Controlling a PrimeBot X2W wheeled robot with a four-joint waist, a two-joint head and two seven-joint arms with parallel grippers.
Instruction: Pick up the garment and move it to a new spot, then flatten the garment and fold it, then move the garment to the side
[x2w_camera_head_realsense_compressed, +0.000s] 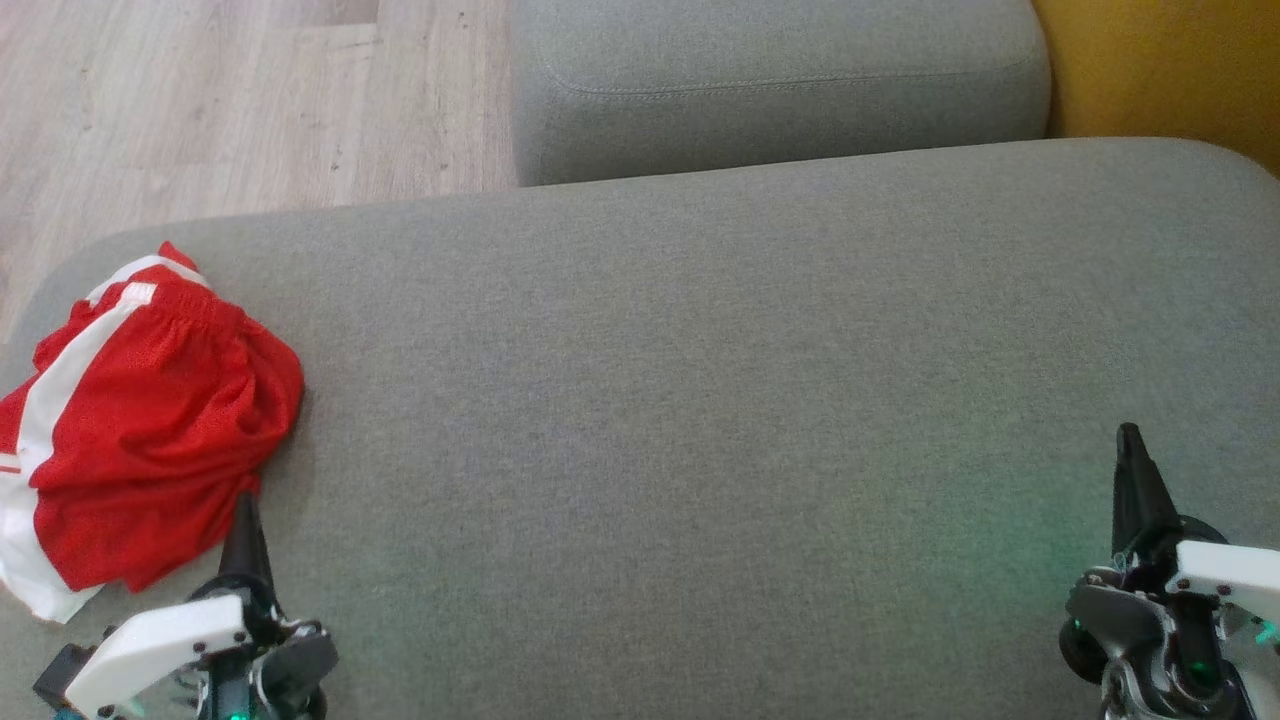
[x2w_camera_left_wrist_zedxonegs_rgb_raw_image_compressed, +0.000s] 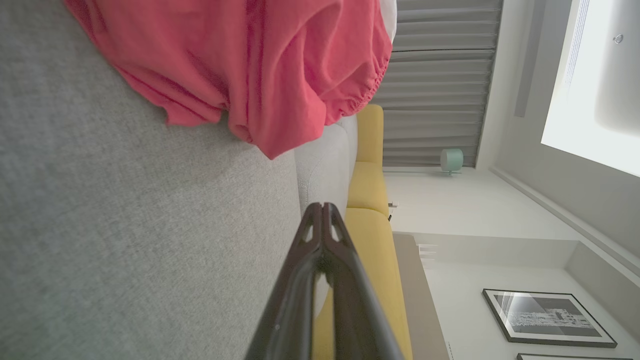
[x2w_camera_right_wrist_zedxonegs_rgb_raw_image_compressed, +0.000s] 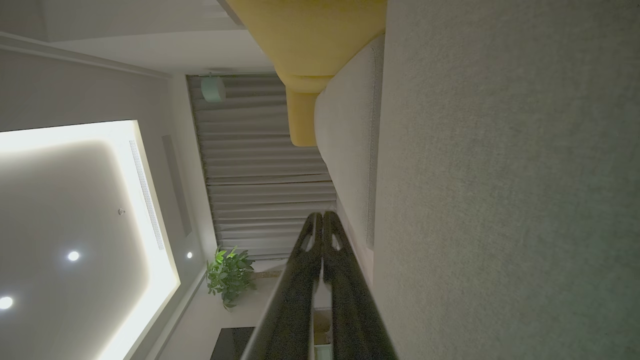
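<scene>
The garment (x2w_camera_head_realsense_compressed: 140, 420) is a pair of red mesh shorts with white side stripes, bunched in a heap at the left end of the grey sofa seat (x2w_camera_head_realsense_compressed: 700, 400). In the left wrist view the garment (x2w_camera_left_wrist_zedxonegs_rgb_raw_image_compressed: 240, 65) fills the top, just beyond my fingers. My left gripper (x2w_camera_head_realsense_compressed: 244, 505) sits at the lower left, shut and empty, its tip at the heap's near edge. From the left wrist, the left gripper (x2w_camera_left_wrist_zedxonegs_rgb_raw_image_compressed: 322, 206) shows both fingers pressed together. My right gripper (x2w_camera_head_realsense_compressed: 1130, 435) is low at the right, shut with nothing in it, far from the shorts; its closed tips (x2w_camera_right_wrist_zedxonegs_rgb_raw_image_compressed: 322, 215) rise beside the seat.
A second grey cushion (x2w_camera_head_realsense_compressed: 780, 90) lies beyond the seat's far edge, with a yellow cushion (x2w_camera_head_realsense_compressed: 1170, 70) at the top right. Wooden floor (x2w_camera_head_realsense_compressed: 200, 100) runs past the seat's left and far-left edges. The broad middle of the seat is bare fabric.
</scene>
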